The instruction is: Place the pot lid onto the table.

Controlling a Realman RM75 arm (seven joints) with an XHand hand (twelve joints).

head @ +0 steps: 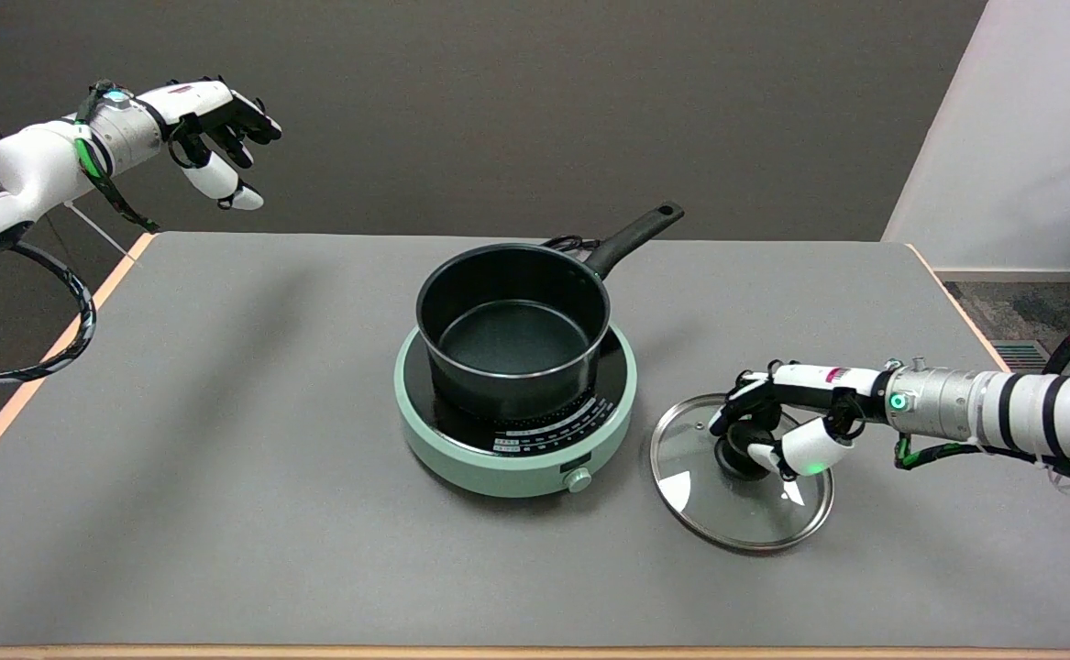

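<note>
I have the right hand (787, 423) fingers opening around the glass pot lid (741, 472) knob; rim looks seated on the bench (223, 458); release straight up

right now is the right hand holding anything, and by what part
No: the right hand is letting go of the black knob at the glass pot lid's centre, fingers opening around it.

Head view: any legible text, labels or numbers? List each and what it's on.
Nothing can be read in full.
Round mint-green induction cooktop: white printed rows and scale marks on its black glass top, in front of the black saucepan; too small to read.
Right hand: small red-and-white sticker on its back; blurred.
Idle left hand: similar sticker; blurred.
Glass pot lid: no markings visible.
</note>
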